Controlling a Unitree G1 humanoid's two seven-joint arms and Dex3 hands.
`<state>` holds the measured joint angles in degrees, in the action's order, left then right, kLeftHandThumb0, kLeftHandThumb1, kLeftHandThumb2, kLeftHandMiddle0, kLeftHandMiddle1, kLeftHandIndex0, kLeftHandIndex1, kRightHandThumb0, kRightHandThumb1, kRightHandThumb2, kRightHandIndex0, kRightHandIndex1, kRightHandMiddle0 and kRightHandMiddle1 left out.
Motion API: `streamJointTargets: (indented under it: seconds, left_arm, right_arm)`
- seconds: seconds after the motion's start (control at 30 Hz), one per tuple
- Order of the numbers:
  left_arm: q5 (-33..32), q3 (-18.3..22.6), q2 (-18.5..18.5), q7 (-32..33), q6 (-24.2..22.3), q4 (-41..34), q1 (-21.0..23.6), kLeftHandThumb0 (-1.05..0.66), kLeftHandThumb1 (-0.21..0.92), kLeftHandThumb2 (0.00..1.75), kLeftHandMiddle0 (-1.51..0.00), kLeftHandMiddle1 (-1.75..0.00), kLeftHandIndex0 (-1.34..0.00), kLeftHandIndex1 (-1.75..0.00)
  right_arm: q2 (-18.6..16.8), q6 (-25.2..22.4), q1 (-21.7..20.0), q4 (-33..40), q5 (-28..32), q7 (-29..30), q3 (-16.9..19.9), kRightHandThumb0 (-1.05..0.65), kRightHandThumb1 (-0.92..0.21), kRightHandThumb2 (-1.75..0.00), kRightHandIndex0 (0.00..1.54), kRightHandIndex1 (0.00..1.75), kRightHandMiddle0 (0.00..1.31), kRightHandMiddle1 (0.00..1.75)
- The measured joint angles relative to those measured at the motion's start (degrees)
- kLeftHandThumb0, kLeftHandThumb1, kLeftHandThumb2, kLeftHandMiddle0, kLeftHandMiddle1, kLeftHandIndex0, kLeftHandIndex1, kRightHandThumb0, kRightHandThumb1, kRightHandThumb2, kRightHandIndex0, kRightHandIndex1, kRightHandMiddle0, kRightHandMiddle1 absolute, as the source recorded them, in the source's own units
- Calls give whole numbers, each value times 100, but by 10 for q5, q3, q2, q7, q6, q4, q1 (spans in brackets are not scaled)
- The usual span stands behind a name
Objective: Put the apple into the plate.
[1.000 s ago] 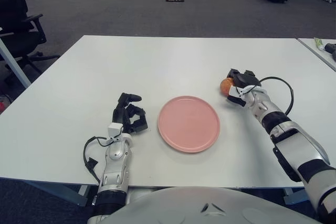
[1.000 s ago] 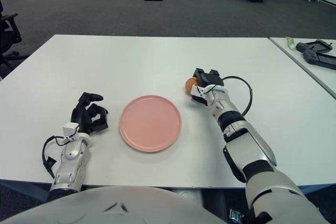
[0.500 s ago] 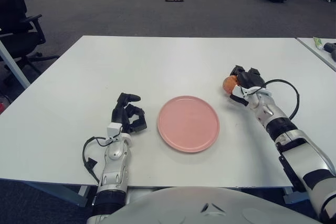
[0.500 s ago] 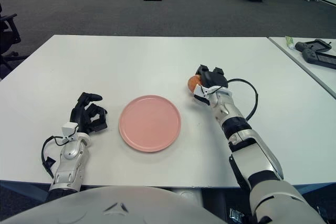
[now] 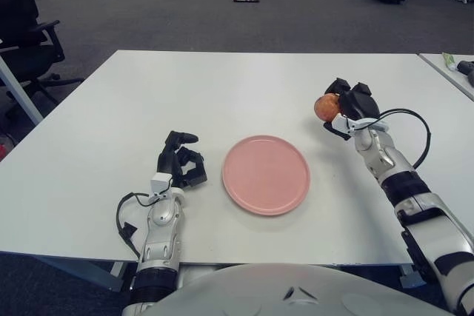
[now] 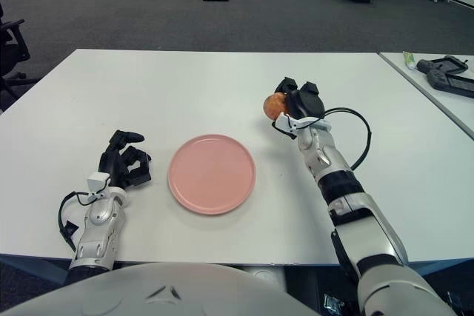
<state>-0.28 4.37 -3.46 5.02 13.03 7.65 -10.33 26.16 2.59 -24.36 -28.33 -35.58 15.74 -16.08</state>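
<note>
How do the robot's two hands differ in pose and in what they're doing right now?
The right hand grips the apple, raised to the right of the pink plate; the left hand holds nothing, fingers curled, low beside the plate's left edge. The right arm stretches further forward over the table; the left stays near the front edge. Both have dark fingers.

The apple (image 5: 324,107) is small, round and orange-red, gripped in the right hand's (image 5: 348,106) dark fingers above the white table, to the right of the plate. The plate (image 5: 266,175) is round, flat, pink, empty, lying near the table's front edge.
</note>
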Motion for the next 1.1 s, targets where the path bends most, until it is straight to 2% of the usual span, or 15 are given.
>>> streamJointTargets:
  seconds: [0.37, 0.57, 0.73, 0.87, 1.1]
  left_arm:
    - [0, 1, 0, 0, 4, 1, -1, -1, 21, 145, -68, -175, -48, -172]
    - [-1, 1, 0, 0, 7, 4, -1, -1, 20, 146, -69, -175, -50, -171]
    - [-2, 0, -1, 0, 15, 8, 0, -1, 19, 147, -70, -175, -51, -171]
    - [-2, 0, -1, 0, 19, 11, 0, -1, 18, 148, -69, -175, -51, -172]
    - [-1, 0, -2, 0, 19, 14, 1, -1, 18, 149, -69, -175, -51, -173]
  right_arm:
    - [-1, -28, 74, 193, -6, -29, 28, 0, -4, -162, 84, 169, 58, 175]
    - [-26, -28, 107, 296, -4, -50, 30, 0, -4, -163, 84, 169, 58, 175]
    - [-44, -1, 125, 337, -7, -61, 17, 0, -3, -163, 85, 168, 59, 175]
    - [-46, 30, 139, 358, -14, -69, 2, 0, -3, -163, 86, 168, 59, 175]
    - [-52, 56, 154, 401, -21, -107, -26, 0, -3, -163, 86, 168, 59, 175]
